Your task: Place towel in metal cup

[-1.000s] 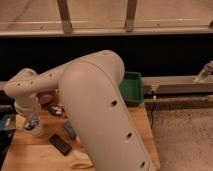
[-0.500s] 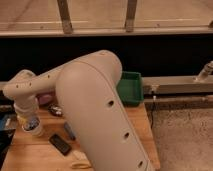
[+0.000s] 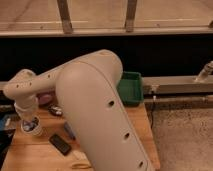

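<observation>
My white arm fills the middle of the camera view and bends down to the left side of the wooden table (image 3: 135, 125). The gripper (image 3: 30, 125) hangs low over the table's left part, pointing down. A white cup with dark and bluish things in it sits right at its tip; I cannot tell whether it is held. A small dark shiny object (image 3: 55, 109), perhaps the metal cup, lies just right of the gripper, behind it. The arm hides much of the table.
A green bin (image 3: 131, 88) stands at the table's back right corner. A flat black object (image 3: 60, 144) lies in front of the gripper. A pink thing (image 3: 45, 98) sits at the back left, a blue item (image 3: 4, 123) at the far left edge. A metal rail (image 3: 175, 85) runs right.
The arm's big link has shifted slightly. The gripper stays over the same left part of the table, a touch lower.
</observation>
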